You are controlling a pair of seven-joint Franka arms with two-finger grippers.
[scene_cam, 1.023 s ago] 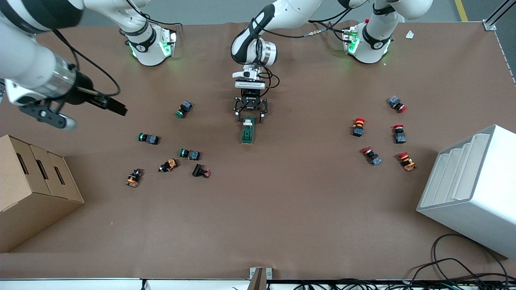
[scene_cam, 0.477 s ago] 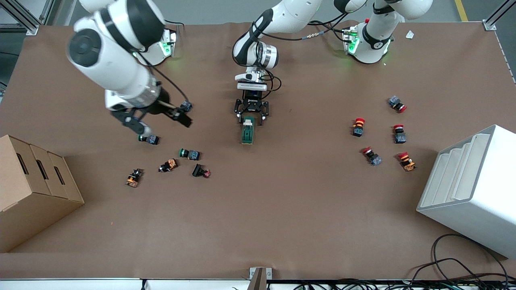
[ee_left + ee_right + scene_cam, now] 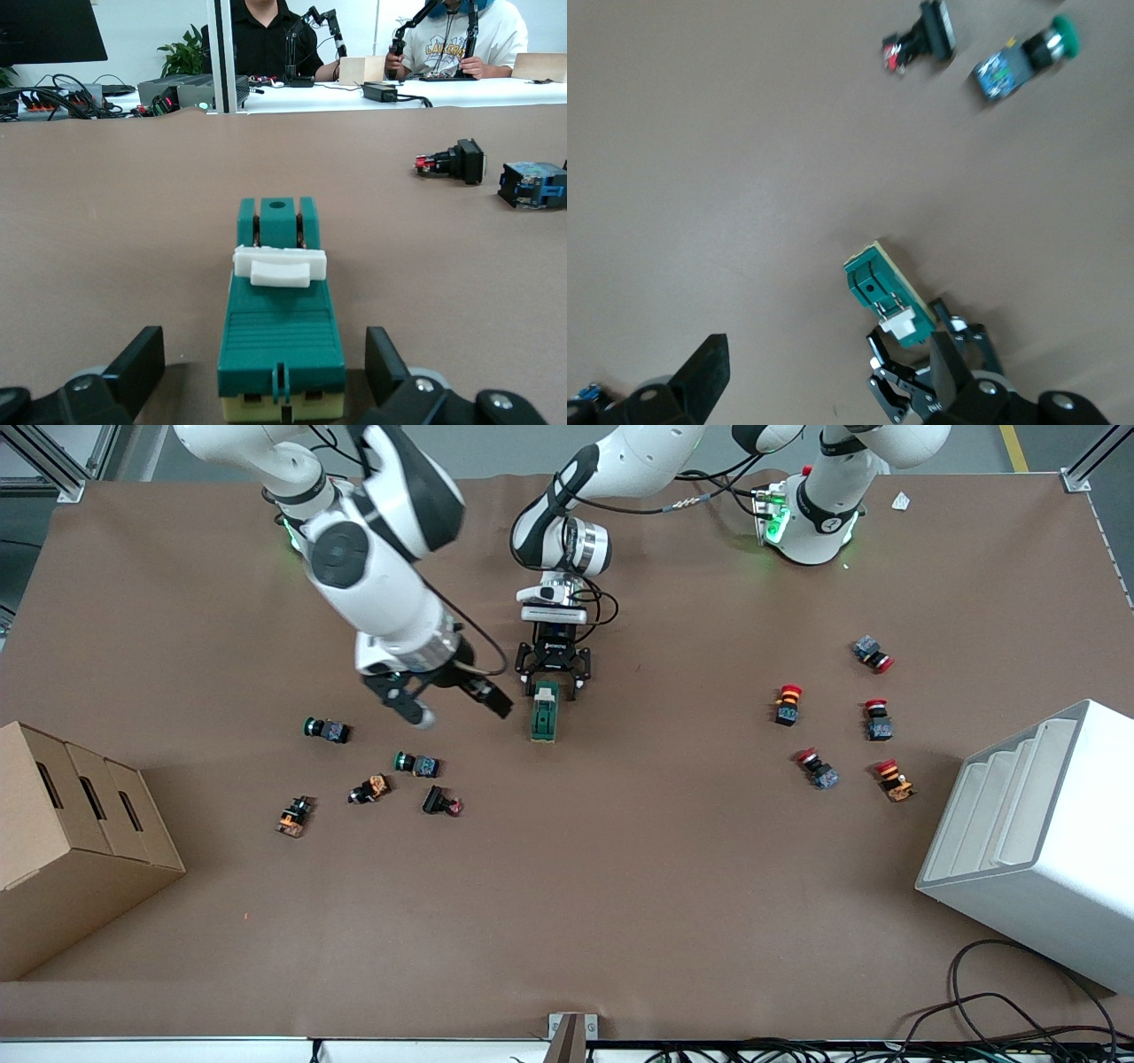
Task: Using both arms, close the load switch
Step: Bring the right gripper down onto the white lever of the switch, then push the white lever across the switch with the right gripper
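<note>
The load switch (image 3: 544, 714) is a dark-green block with a white lever, lying mid-table. My left gripper (image 3: 553, 679) is low at its end farther from the front camera. It is open, with a finger on each side of the block and a gap at both. In the left wrist view the switch (image 3: 280, 323) lies between the fingers (image 3: 142, 365). My right gripper (image 3: 461, 708) is open and empty, over the table beside the switch toward the right arm's end. The right wrist view shows the switch (image 3: 886, 297) and my right gripper (image 3: 826, 376).
Green (image 3: 326, 730), orange (image 3: 370, 788) and black-red (image 3: 441, 802) push-buttons lie toward the right arm's end. Red push-buttons (image 3: 787, 703) lie toward the left arm's end. A cardboard box (image 3: 71, 841) and a white stepped box (image 3: 1036, 841) stand at the table's ends.
My right arm has swung in from the right arm's end of the table to just beside the switch. My left gripper and the switch have stayed put.
</note>
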